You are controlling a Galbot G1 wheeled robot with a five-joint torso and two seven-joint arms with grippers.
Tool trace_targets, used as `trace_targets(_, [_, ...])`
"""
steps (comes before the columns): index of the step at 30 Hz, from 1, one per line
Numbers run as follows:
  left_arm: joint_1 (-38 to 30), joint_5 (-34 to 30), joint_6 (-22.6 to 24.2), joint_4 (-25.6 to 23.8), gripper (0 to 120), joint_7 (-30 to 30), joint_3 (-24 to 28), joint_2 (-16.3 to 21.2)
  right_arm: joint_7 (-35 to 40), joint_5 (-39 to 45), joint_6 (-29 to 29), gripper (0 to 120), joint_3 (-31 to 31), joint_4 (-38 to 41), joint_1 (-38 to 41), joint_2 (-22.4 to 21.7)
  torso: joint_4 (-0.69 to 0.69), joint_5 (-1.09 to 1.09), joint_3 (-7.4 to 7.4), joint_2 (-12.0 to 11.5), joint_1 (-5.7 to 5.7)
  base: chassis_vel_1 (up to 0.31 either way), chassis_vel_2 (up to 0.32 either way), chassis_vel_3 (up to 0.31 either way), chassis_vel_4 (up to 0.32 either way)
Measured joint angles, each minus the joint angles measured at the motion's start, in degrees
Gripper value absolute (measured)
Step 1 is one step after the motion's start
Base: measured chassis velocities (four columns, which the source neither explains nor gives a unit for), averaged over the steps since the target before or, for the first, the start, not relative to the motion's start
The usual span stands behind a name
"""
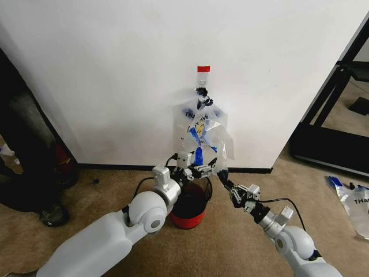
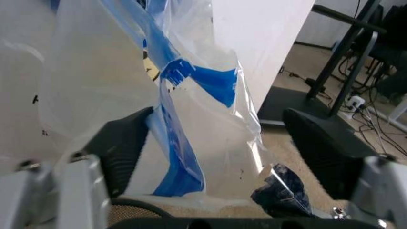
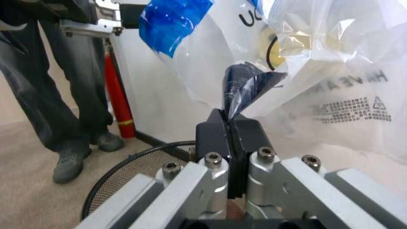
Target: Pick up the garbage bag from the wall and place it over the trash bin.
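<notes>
You're facing a white wall (image 1: 115,69) over beige carpet, with the trash bin (image 1: 189,210) at its foot. The garbage bag (image 1: 203,130) still hangs from the wall hook above the bin. Your left gripper (image 1: 203,169) stands spread wide around the bag's lower film, gripping nothing. Your right gripper (image 1: 221,175) is clenched on a dark fold of its bottom edge. Pull too sharply and the thin film could tear, or neighbouring bags may come away too.
</notes>
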Motion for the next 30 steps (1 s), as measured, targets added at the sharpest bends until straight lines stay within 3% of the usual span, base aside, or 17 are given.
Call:
trace_targets(3, [-0.27, 0.00, -0.51, 0.17, 70, -0.04, 0.16, -0.25, 0.00, 0.07, -0.01, 0, 0.06, -0.01, -0.01, -0.06, 0.00, 0.00, 0.00, 0.01, 0.00, 0.000, 0.000, 0.000, 0.000])
trace_targets(8, [-0.92, -0.08, -0.98, 0.45, 47, -0.23, 0.69, -0.42, 0.01, 0.27, -0.04, 0, 0.23, -0.04, 0.03, -0.16, 0.00, 0.00, 0.00, 0.01, 0.00, 0.000, 0.000, 0.000, 0.000])
trace_targets(22, [-0.01, -0.04, -1.54, 0.65, 0, -0.94, 0.42, -0.99, 0.41, 0.66, -0.04, 0, 0.47, 0.32, -0.25, -0.42, 0.00, 0.00, 0.00, 0.01, 0.00, 0.000, 0.000, 0.000, 0.000])
trace_targets(30, [0.53, -0.04, -1.63, -0.67, 0, -1.33, -0.68, -1.10, 1.44, 0.95, -0.04, 0, 0.60, 0.72, -0.18, -0.68, 0.00, 0.00, 0.00, 0.01, 0.00, 0.000, 0.000, 0.000, 0.000])
